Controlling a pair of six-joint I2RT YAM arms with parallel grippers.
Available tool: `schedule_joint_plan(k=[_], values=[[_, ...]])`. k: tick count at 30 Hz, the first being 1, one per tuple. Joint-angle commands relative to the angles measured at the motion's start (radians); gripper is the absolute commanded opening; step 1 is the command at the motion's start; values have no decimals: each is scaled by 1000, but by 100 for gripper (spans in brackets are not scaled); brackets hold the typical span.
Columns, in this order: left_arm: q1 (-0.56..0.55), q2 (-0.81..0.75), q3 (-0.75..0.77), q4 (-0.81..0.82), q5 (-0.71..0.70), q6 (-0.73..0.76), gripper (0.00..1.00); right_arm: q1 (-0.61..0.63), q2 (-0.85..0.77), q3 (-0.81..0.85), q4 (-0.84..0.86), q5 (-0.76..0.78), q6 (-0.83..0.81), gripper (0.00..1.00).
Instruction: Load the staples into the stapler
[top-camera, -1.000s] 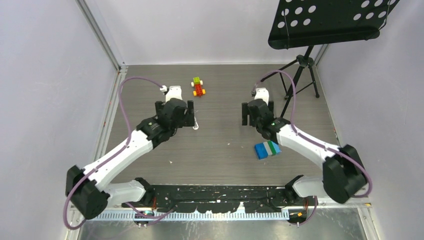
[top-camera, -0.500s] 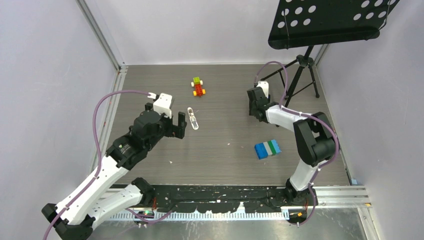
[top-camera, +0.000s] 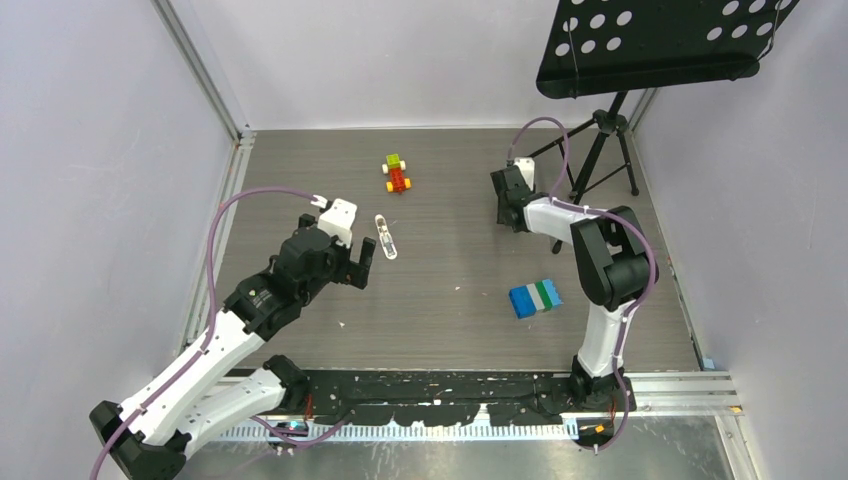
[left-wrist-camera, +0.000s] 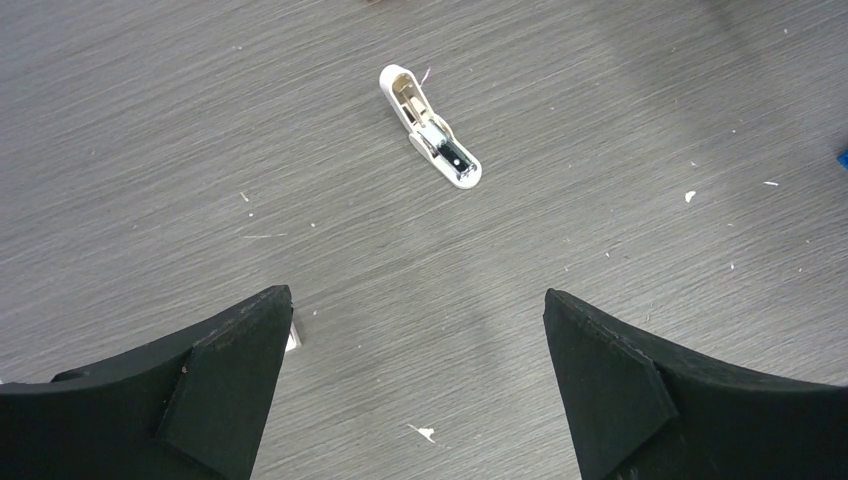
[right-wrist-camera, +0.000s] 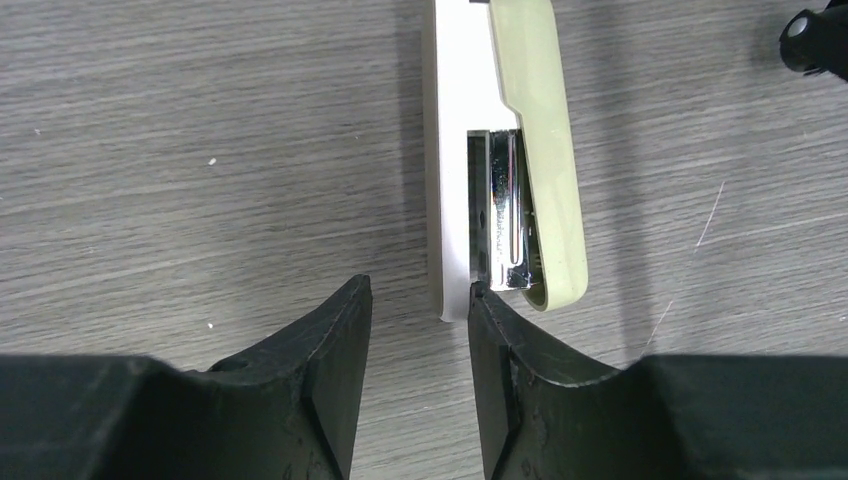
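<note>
Box: nearest the arm bases, the blue-green-white box sits on the table, right of centre. It's not part of this job.

Left gripper: hanging above bare table, jaws spread wide, nothing between them!

White thing: a stubby all-white item just ahead of the left gripper, lying apart from it and untouched.

Staples: I can't pick them out in any view. A small pale speck lies by the left finger, too small to call.

Right gripper: further out and low over the table. Its jaws are parted only narrowly and grasp nothing; bare wood shows through the gap.

Stapler: right at the right gripper's tips, well up the table on the right. It seems to lie on its side: white base to the left, beige top to the right, chrome channel showing between. Its near end just meets the right-hand finger.

Step in hand: I'd say lining up to take the stapler.

Doing it well: that gap looks narrower than the stapler, so spread the jaws first. Then centre over the body and close on base and top squarely, or it may skid away.

Toy: small red, green and yellow, further back.

Stand: black tripod at the far right corner. Watch the right arm's cable near it.
</note>
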Motion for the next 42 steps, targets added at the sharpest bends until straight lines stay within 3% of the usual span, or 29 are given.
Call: schedule_joint_plan(k=[1, 6, 13, 19, 26, 42], values=[[4, -8, -2, 18, -4, 16, 99, -6, 21, 34, 1, 24, 34, 43], [6, -8, -3, 11, -18, 18, 100, -6, 46, 52, 1, 18, 26, 34], [12, -22, -13, 6, -37, 31, 100, -2, 40, 77, -59, -31, 15, 1], [23, -45, -18, 8, -34, 27, 100, 104, -14, 54, -124, -3, -30, 0], [33, -84, -25, 7, -56, 19, 100, 384, -28, 23, -222, 162, -134, 0], [66, -192, -63, 55, -143, 7, 100, 820, 133, 66, -460, 491, -109, 3]])
